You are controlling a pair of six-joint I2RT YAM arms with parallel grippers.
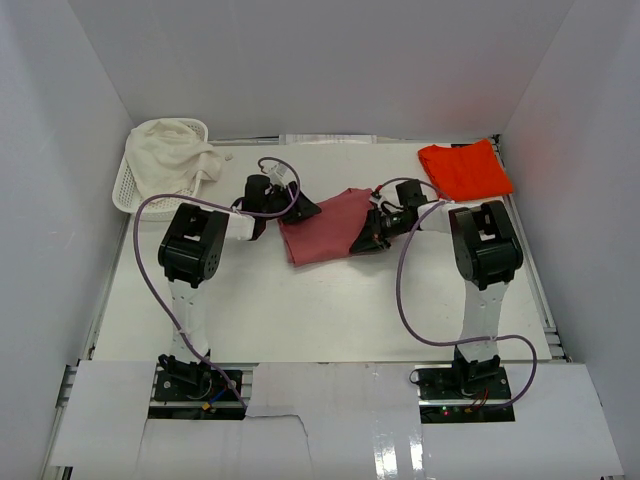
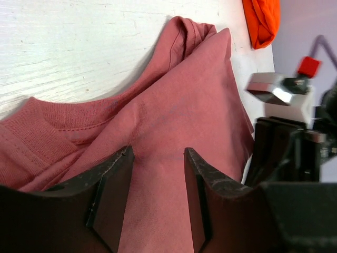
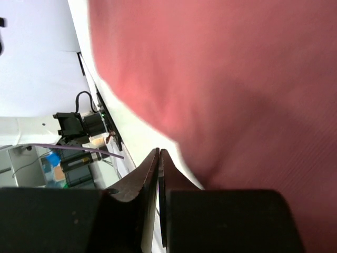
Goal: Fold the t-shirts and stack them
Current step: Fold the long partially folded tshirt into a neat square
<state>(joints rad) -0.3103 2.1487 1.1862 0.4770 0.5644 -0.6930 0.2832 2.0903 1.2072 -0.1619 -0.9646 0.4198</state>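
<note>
The dusty rose-red t-shirt (image 1: 322, 228) lies crumpled and partly folded at mid-table, its ribbed collar (image 2: 47, 124) toward the left. My left gripper (image 1: 308, 208) sits at its upper left edge, open, the jaws (image 2: 158, 153) apart just over the rose cloth with nothing pinched. At the shirt's right edge, my right gripper (image 1: 362, 240) is shut; its tips (image 3: 159, 151) meet with no cloth between them, and the rose shirt (image 3: 226, 79) hangs blurred close beside them. The bright orange-red t-shirt (image 1: 465, 170) lies folded at the back right, also in the left wrist view (image 2: 263, 18).
A white lattice basket (image 1: 126, 188) holding a white cloth (image 1: 170, 155) stands at the back left. White walls close in the table on three sides. The right arm's wrist (image 2: 287, 153) shows close to the left gripper.
</note>
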